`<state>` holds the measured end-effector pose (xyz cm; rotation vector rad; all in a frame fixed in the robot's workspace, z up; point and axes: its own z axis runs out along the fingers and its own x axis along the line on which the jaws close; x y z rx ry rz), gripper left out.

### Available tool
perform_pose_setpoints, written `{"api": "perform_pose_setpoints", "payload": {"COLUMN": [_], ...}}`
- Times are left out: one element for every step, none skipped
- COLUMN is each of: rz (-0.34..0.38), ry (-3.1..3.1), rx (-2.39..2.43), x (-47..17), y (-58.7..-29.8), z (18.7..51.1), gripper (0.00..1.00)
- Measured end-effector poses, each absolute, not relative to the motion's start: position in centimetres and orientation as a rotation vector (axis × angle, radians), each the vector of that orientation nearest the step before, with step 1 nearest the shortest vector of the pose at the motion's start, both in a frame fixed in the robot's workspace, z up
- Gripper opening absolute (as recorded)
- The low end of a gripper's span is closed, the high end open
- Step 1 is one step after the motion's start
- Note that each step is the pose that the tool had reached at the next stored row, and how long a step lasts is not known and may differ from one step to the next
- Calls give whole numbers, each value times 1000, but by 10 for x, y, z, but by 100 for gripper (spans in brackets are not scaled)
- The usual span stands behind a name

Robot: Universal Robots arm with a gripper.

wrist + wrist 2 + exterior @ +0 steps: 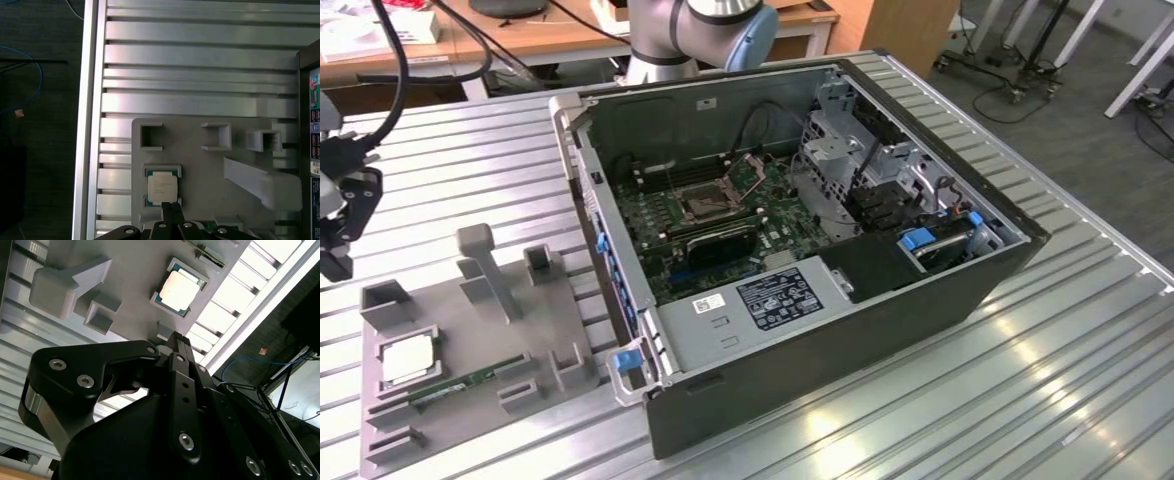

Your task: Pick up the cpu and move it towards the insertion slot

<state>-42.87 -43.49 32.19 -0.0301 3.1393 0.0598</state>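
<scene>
Hovering over the gray holder (200, 170), gripper (170, 204) seen pressed together, nothing pinched, cpu (162, 187) seated in the holder beneath its tips.

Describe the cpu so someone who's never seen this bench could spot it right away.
Find the open computer case on the slatted metal table; on the exterior view's left of it lies a grey holder plate. The cpu sits in a square recess near the plate's edge farthest from the case. It is a shiny silver square, unlike the long thin green memory stick beside it.
</scene>
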Motion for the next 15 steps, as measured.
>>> {"api": "perform_pose_setpoints", "payload": {"rz": [60,60,60,60,60,60,60,60,60,60,60,60,60,60,60], "ry": [3139,3139,3140,3139,3139,3139,3139,3139,3139,3139,3139,3139,3139,3139,3139], "rx": [-30,-30,-30,-30,-30,-30,-30,-30,-30,-30,-30,-30,-30,-30,-30], "x": [-429,-429,-429,-429,-429,-429,-429,-429,-429,-429,-429,-429,-429,-429,-429], "y": [-435,-435,-435,-435,-435,-435,-435,-435,-435,-435,-435,-435,-435,-435,-435], "z": [321,321,321,321,321,321,321,320,320,319,319,318,317,316,316], "gripper": [11,11,11,11,11,11,11,11,11,11,11,11,11,11,11]}}
